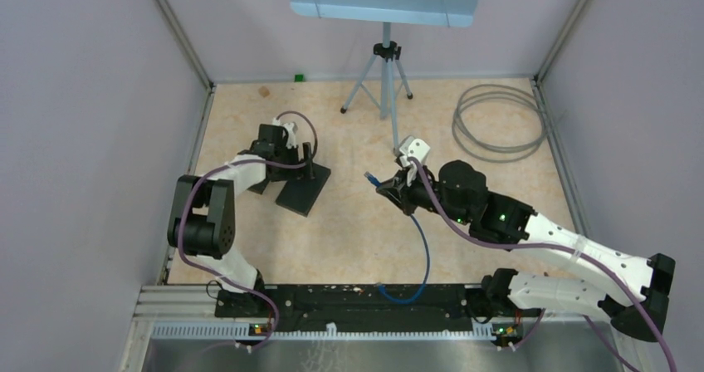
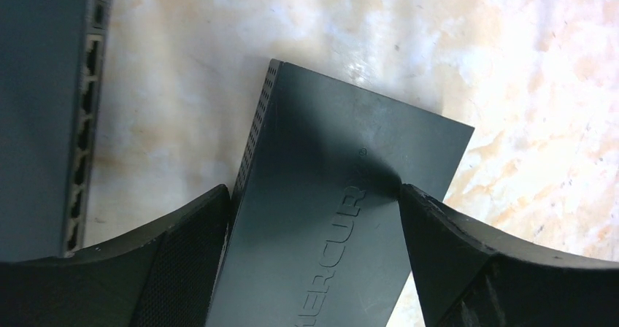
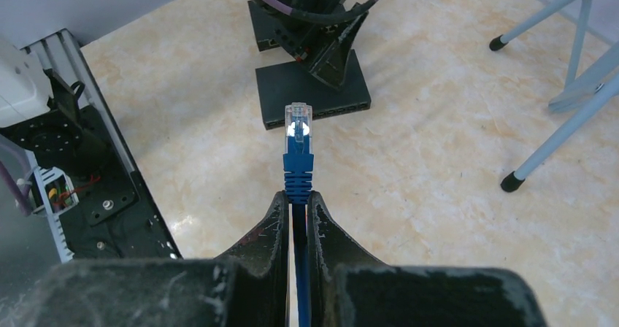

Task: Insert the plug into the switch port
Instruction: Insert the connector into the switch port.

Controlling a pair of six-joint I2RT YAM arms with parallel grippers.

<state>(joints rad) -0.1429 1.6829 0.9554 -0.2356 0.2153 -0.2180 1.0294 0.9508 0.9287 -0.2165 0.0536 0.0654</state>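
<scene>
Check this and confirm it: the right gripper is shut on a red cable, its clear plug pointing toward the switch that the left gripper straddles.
Not quite: the cable is blue, not red, as the right wrist view shows. The rest stands: the right gripper is shut on it, its clear plug pointing toward the switch that the left gripper straddles.

Black left pincer (image 2: 315, 194); white-black arms (image 1: 581, 256); purple cables (image 1: 432, 193).

Black switch (image 1: 300, 191) laid flat on table (image 1: 349, 239), left gripper (image 1: 305, 154) positioned over it; blue cable (image 1: 424, 252) pinched in right gripper (image 1: 392, 188), plug (image 1: 370, 176) pointed toward switch, set apart from it; grey cable coil (image 1: 498, 123) laid far right
</scene>
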